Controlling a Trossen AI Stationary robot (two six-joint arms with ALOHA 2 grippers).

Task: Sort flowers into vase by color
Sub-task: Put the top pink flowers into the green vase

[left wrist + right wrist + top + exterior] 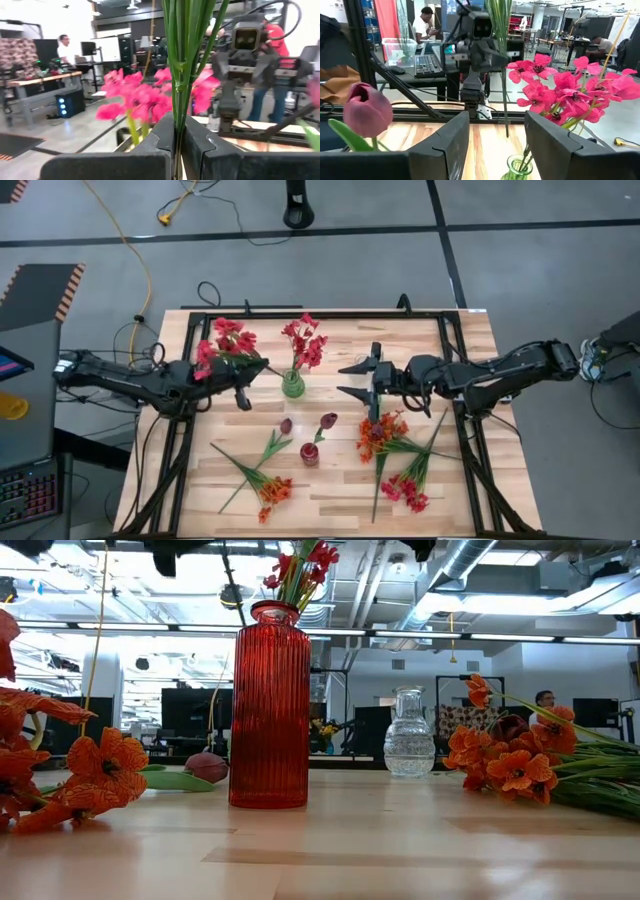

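The left claw (240,385) is clenched on the stalks of a pink bunch (225,340), and it holds this bunch in the air just beside the green vase (292,386). In the left wrist view the thin green stalks (181,60) pass straight up between the two fingers, so the grip is low on the stems and far from the blossoms. From above, the bunch's long axis runs from the claw toward the far left side of the tabletop (460,480), with the blossoms at the far end.

The right claw (356,378) is released, with its jaws partly open and nothing between them. It hovers on the other side of the green vase, which already carries a red-pink bunch (305,340) standing nearly upright.

I judge these artificial stems to be very light and a little springy. The stalks are thin and smooth, so they can slip or turn in the claw. The blossoms are soft and would crush, so the middle or lower stalk is the better place to grasp.

Other flowers lie flat: an orange bunch (272,490) near the front-left, another orange bunch (382,435) and a pink bunch (405,490) on the right, their stalks lying at a slant. One maroon bud lies near the red vase (310,453); another stands in it.
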